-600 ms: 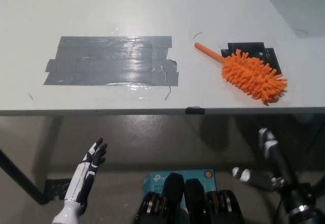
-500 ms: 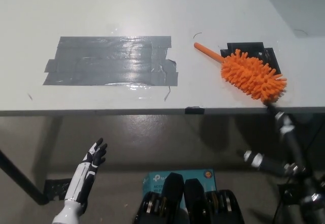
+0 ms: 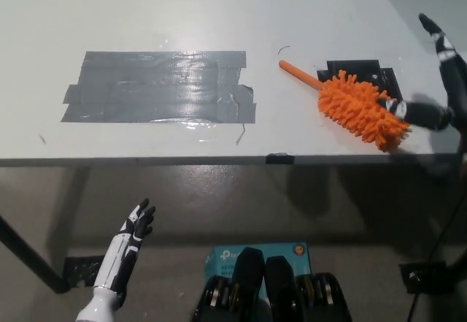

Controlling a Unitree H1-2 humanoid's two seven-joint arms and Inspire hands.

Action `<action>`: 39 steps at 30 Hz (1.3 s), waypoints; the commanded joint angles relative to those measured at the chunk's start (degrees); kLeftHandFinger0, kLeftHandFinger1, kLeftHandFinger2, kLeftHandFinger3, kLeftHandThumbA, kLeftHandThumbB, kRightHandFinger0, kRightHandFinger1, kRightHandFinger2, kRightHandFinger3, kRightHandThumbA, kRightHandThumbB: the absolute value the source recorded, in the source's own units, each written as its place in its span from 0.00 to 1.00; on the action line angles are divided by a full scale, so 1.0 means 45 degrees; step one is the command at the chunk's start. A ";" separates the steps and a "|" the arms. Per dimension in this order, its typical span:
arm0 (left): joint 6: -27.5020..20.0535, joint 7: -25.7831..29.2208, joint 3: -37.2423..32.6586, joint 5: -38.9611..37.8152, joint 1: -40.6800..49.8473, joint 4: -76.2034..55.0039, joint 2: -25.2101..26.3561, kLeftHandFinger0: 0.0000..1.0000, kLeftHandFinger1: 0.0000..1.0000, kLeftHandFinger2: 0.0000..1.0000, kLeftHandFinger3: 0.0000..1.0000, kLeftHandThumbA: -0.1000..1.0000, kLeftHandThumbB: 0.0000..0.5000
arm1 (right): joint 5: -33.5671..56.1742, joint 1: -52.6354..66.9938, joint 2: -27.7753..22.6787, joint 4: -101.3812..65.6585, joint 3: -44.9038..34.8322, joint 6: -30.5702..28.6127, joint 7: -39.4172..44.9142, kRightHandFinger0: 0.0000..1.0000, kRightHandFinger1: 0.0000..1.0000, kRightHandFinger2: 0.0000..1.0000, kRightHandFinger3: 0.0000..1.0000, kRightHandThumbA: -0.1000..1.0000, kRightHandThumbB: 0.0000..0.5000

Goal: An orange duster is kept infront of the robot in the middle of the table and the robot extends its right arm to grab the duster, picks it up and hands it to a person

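Note:
The orange duster (image 3: 356, 105) lies on the white table (image 3: 146, 15) at the right, its fluffy head over a patch of black tape (image 3: 365, 70) and its thin handle pointing up-left. My black right hand (image 3: 438, 81) is raised above the table's right edge, just right of the duster's head, with fingers spread apart and holding nothing. One finger reaches toward the duster's head; whether it touches is unclear. My white left hand (image 3: 131, 238) rests below the table's front edge at the lower left, fingers apart and empty.
A large patch of grey tape (image 3: 160, 87) covers the table's middle left. The table's front edge runs across the picture at mid-height. A teal box (image 3: 219, 256) sits on the floor below.
My right hand has risen from below the table's front edge to above the table's right side, beside the duster's head. The duster and left hand have not moved.

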 commanded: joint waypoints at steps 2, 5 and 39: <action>-0.0504 -0.0054 0.0043 -0.0053 -0.0238 -0.0152 0.0043 1.00 1.00 1.00 1.00 0.98 0.45 | -0.1297 -0.1779 -0.0425 0.1697 0.0932 0.1560 0.0437 1.00 1.00 1.00 1.00 0.96 0.69; -0.0482 -0.0038 0.0006 0.0023 -0.0229 -0.0180 0.0040 1.00 1.00 1.00 1.00 0.98 0.44 | -0.1267 -0.2263 -0.0340 0.2475 0.1322 0.1991 0.0642 1.00 1.00 1.00 1.00 0.97 0.72; -0.0421 -0.0144 -0.0006 -0.0051 -0.0375 -0.0330 0.0098 1.00 1.00 1.00 1.00 0.95 0.43 | -0.0786 -0.5098 -0.0111 0.7730 0.3193 0.2151 0.2463 1.00 1.00 1.00 1.00 1.00 0.87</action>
